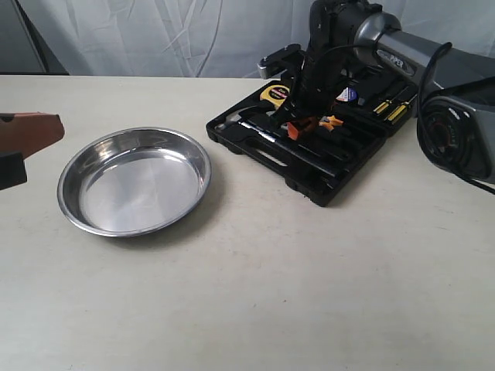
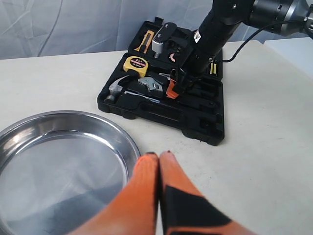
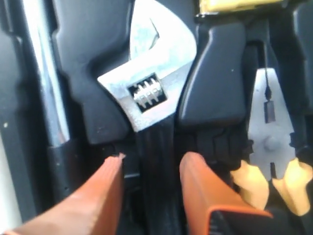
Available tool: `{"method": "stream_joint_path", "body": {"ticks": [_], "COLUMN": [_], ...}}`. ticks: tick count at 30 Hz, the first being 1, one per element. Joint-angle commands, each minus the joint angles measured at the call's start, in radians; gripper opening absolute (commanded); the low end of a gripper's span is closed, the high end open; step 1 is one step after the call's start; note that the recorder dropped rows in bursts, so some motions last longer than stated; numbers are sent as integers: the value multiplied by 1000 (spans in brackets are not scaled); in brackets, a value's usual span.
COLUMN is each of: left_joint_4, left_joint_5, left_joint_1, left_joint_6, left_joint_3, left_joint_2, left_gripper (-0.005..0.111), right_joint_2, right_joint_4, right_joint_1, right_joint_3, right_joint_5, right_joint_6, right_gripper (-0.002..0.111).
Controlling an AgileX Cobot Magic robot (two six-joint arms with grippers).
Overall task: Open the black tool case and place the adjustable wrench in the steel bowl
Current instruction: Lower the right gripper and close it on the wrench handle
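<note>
Black tool case (image 1: 325,174) lies open on the worktop (image 1: 271,294), right of centre and toward the far side, lid folded back behind it. Adjustable wrench (image 3: 146,83) is in the case, flat in its moulded slot, not lifted, silver head up and thumbwheel showing, black handle running back under the right claw (image 3: 152,159). Right arm comes down from the far right into the middle of the case; right claw is open, one orange finger (image 3: 98,200) on each side of the wrench handle, a small gap visible on at least one side, so not clamped on it. Hammer (image 2: 117,88) sits on one side of the wrench, at the left end of the case; pliers (image 3: 269,132) with pale yellow grips sit on the other side. Yellow tape measure (image 2: 136,63) is just beyond the wrench head at the far left corner of the tray; yellow-black screwdrivers (image 1: 390,108) are at the far right end. Steel bowl (image 1: 135,182) is on the left of the worktop, well apart from the wrench, a short gap from the case, nothing in it. Left claw (image 2: 158,156) is closed, fingers pressed together with nothing between them, hovering at the bowl's near-left rim, just in frame at the left edge of the exterior view
</note>
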Motion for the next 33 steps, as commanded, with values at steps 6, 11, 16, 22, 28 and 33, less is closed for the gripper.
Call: {"method": "stream_joint_path", "body": {"ticks": [6, 11, 16, 22, 28, 33], "left_joint_4": [1, 1, 1, 5, 33, 114], "left_joint_5": [2, 1, -17, -63, -106, -121], "left_joint_1": [-3, -3, -3, -3, -3, -3], "left_joint_6": [-4, -4, -4, -4, -4, -73], "left_joint_3": [6, 6, 6, 6, 6, 6], "left_joint_2": [-5, -5, -10, -66, -145, -185], "left_gripper": [0, 0, 0, 0, 0, 0], "right_joint_2": [40, 33, 20, -29, -71, -81], "right_joint_4": [0, 0, 0, 0, 0, 0], "right_joint_1": [-2, -2, -2, -2, -2, -2], "right_joint_3": [-4, -5, -5, -5, -5, -5], "right_joint_5": [-12, 3, 7, 3, 2, 12], "right_joint_6": [-2, -2, -2, 0, 0, 0], "right_gripper": [39, 25, 0, 0, 0, -1]}}
